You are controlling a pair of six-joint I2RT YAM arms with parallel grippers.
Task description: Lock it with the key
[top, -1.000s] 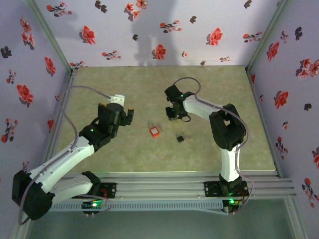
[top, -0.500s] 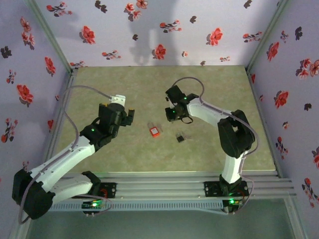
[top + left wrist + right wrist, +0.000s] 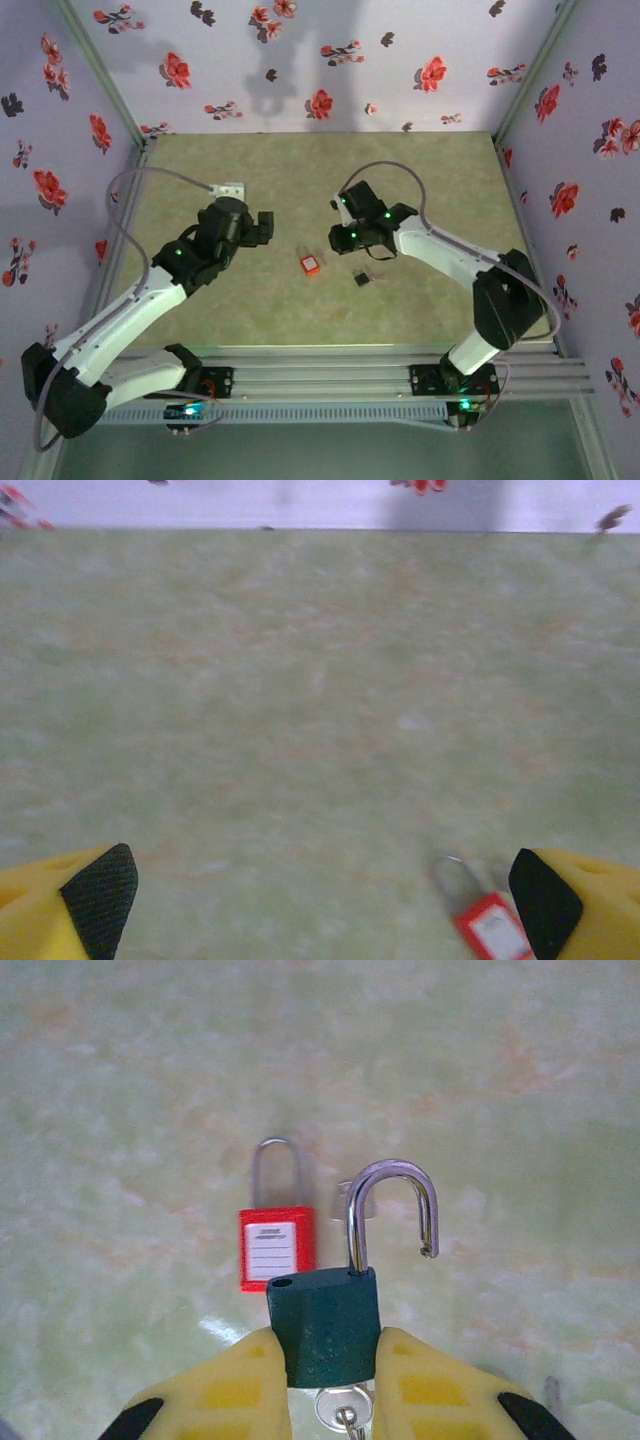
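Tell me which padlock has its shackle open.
The dark green padlock clamped in the right gripper: one end of its shackle hangs free. The red padlock lying on the table has both shackle ends in its body.

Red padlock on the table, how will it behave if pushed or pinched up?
The red padlock lies flat on its back, so a push should slide it, not roll or tip it. Its squarish body looks rigid; a side pinch should hold. Small and probably light, it may skid on the smooth table.
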